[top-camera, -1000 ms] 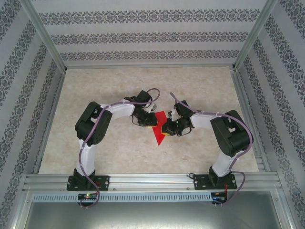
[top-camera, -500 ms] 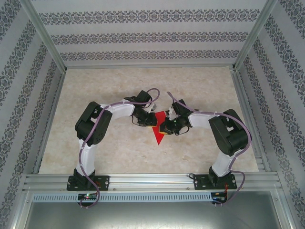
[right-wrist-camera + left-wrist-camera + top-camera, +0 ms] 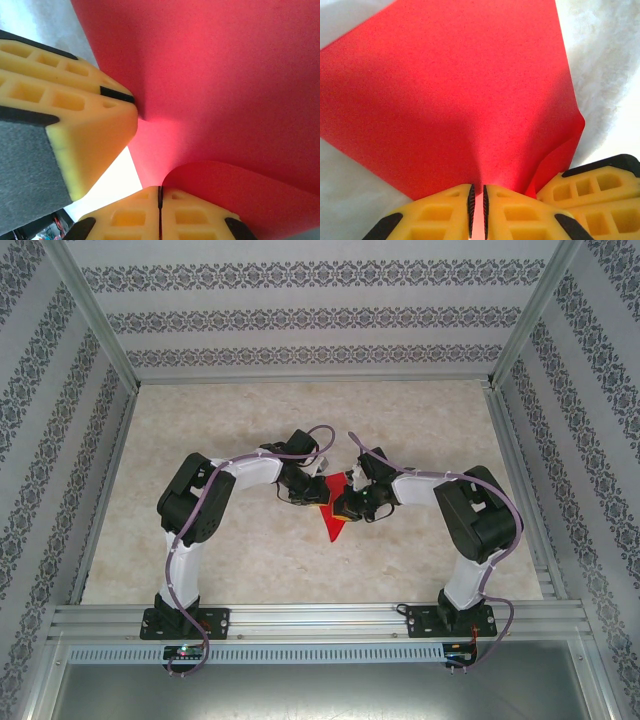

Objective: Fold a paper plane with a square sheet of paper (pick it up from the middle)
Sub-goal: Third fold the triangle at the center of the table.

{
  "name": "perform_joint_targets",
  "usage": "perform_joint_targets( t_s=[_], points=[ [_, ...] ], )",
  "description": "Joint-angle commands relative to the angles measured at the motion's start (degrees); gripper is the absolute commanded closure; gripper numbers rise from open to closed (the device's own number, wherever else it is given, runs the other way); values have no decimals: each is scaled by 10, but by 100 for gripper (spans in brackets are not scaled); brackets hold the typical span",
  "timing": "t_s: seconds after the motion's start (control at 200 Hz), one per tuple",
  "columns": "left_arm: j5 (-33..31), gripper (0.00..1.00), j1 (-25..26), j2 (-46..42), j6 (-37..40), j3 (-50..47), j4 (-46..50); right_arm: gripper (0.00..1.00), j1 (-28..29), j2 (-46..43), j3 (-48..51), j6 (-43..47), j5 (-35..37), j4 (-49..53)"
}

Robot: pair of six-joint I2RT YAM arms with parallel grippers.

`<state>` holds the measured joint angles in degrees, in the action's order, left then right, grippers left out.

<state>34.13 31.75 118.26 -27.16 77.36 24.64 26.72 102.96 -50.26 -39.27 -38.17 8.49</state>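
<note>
Right gripper (image 3: pixel 160 191) has slid left over the paper (image 3: pixel 333 528), near the counter's middle.
It pinches the paper, jaws closed, and the left gripper (image 3: pixel 477 192) is slightly open over the paper; the flap curls over, so the fold looks underway.

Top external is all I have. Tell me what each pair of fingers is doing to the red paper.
Observer: In the left wrist view the left fingers are slightly apart over the red paper, with a thin strip of red between them.
Operator: Now the right.
Observer: In the right wrist view the right fingers are closed tip to tip, and a curled flap of the paper runs into their seam.
Operator: Report how the paper lies between them.
Observer: It bows up into a fold beside the left fingers. The two pairs sit side by side, and I cannot tell whether they touch.
</note>
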Motion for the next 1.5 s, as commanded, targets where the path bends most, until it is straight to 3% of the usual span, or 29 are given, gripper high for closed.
perform_joint_targets(
  t_s=[0.0, 1.494],
  points=[
    [-2, 82, -4, 13, 12, -16, 8, 93, 7, 10, -12, 2, 16, 14],
    [9, 82, -4, 24, 14, -12, 7, 89, 16, 15, -34, 24, 27, 45]
  ],
)
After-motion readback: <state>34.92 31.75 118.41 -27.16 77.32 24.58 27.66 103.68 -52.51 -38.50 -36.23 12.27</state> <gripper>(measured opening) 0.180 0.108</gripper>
